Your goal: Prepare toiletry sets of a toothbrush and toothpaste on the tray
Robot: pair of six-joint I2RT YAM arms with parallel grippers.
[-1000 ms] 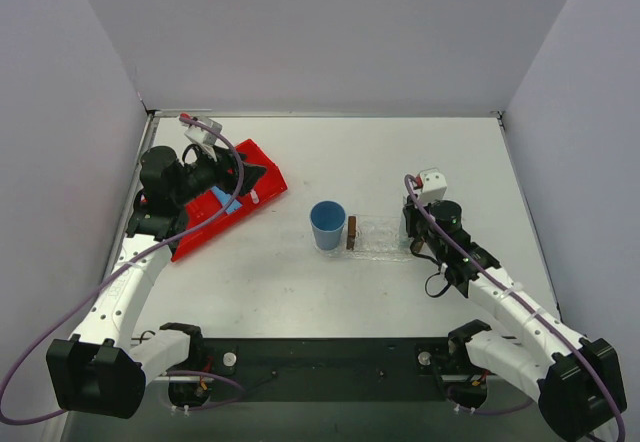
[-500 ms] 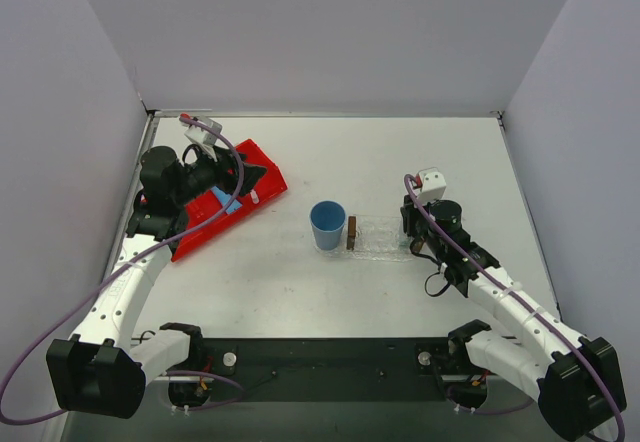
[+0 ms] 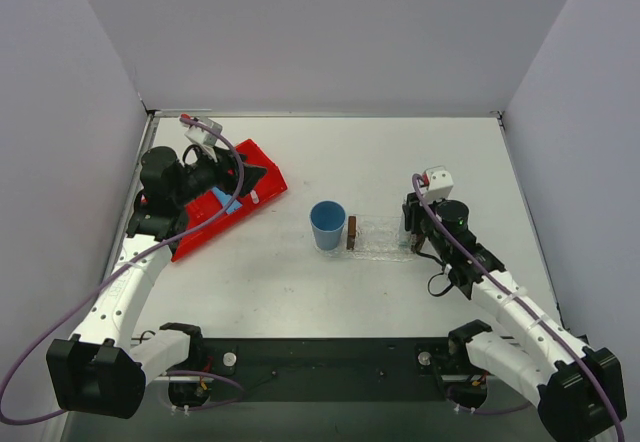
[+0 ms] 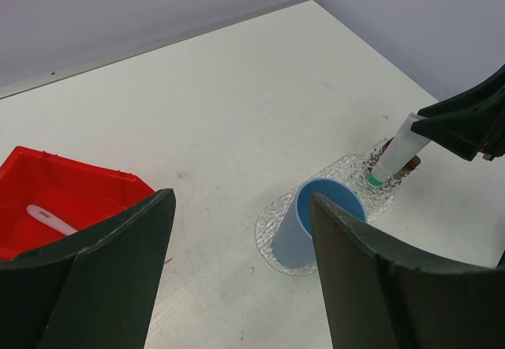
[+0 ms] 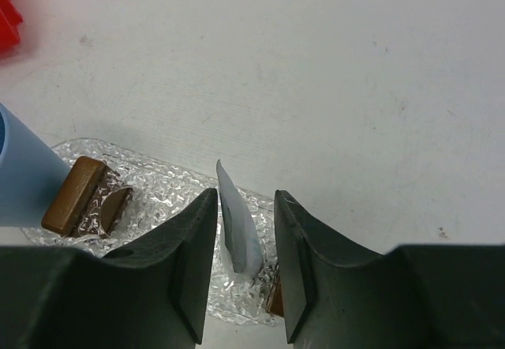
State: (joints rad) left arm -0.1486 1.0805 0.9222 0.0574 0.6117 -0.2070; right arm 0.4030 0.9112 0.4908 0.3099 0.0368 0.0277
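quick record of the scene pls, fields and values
left gripper: open, empty, over the red bin
right gripper: over the tray, fingers either side of the pale tube; can't tell if it grips
pale tube: tilted, cap end down at the tray
toothbrush: lying in the bin
blue tube: in the bin
cup: upright, beside the tray's brown block
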